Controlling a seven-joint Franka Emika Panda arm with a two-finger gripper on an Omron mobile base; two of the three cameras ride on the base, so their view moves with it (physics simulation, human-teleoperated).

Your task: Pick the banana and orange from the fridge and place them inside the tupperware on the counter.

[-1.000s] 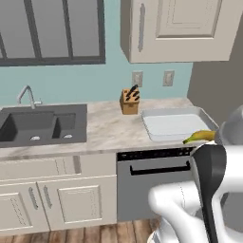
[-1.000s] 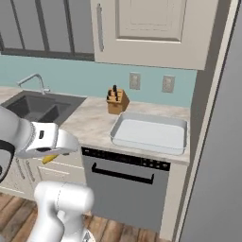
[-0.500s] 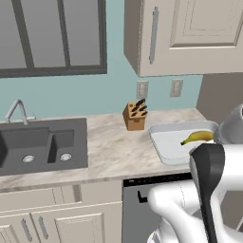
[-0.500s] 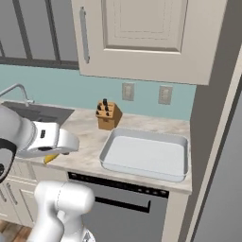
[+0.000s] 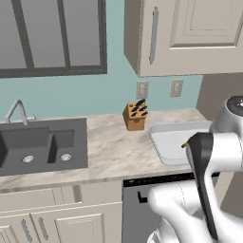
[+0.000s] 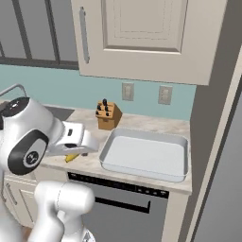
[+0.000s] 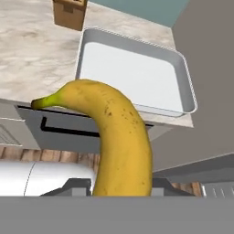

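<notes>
Item: banana [image 7: 119, 141], clamped in pincer [image 7: 119, 185], long axis pointing ahead. Tupperware [image 7: 182, 75] lay ahead, empty, at tabletop [image 7: 32, 55] front edge by fridge [image 7: 208, 68] side. Pincer was short of rim, over dishwasher front.

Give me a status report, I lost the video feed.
Claw shut on the banana, short of the counter. Tupperware empty, orange not in it yet. Knife block behind the tupperware, off the path.

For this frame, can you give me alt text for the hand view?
A spotted yellow banana rises from the bottom edge toward an empty pale tupperware on the marbled counter. A wooden knife block stands beyond it.
</notes>
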